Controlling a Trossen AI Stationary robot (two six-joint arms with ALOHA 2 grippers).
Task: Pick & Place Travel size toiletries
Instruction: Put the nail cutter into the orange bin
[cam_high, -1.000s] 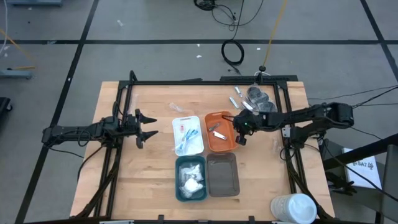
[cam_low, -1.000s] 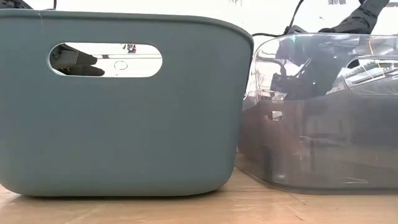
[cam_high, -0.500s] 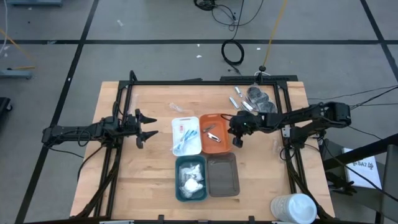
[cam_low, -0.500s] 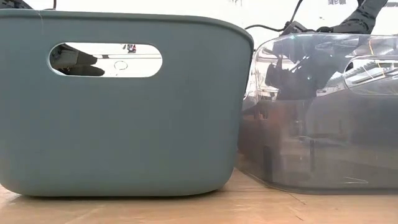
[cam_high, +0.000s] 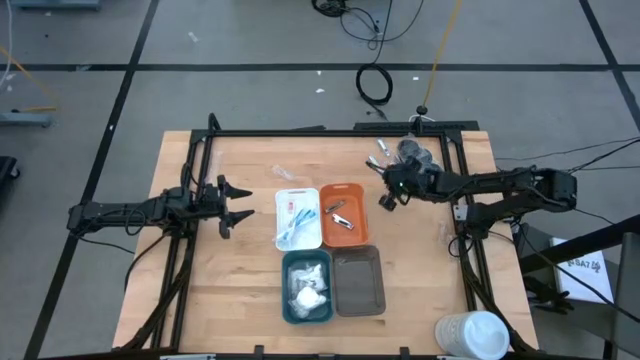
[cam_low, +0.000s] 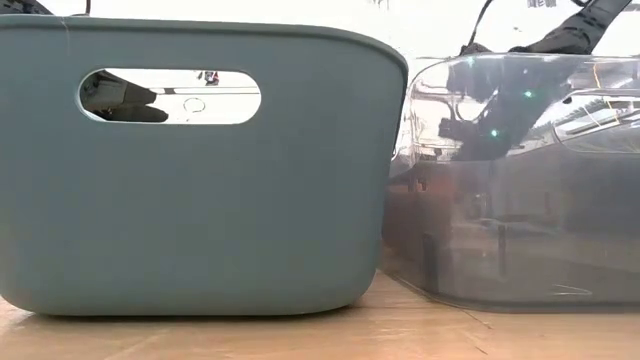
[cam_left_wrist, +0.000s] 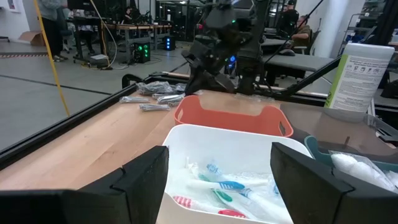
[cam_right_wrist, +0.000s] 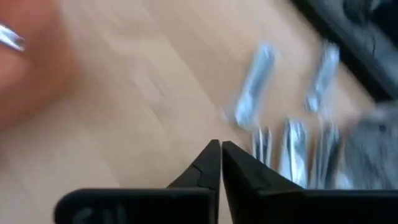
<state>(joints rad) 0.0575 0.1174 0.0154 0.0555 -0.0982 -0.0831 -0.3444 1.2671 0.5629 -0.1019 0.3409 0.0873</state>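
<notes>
Right tool heads for the silver pieces, its fingers pressed together and empty.

From where I stand the right tool (cam_high: 391, 190) hangs over bare desk (cam_high: 240, 280) between the orange tray (cam_high: 345, 213) and the loose heap at about one o'clock on the desk: silver pieces (cam_right_wrist: 254, 93) nearest it, dark grey pieces (cam_high: 415, 152) just beyond. I'd judge this the reach for the next pick; two silver bits already lie in the orange tray. The blue and pink sticks (cam_left_wrist: 227, 186) sit in the white tray (cam_high: 300, 217), the white sachets (cam_high: 308, 288) in the teal tray (cam_high: 306, 287), and the grey tray (cam_high: 359, 281) looks empty. Next it must spread its fingers, drop over one silver piece and pinch. The left tool (cam_high: 236, 203) waits at nine o'clock, fingers spread wide, holding nothing.
</notes>
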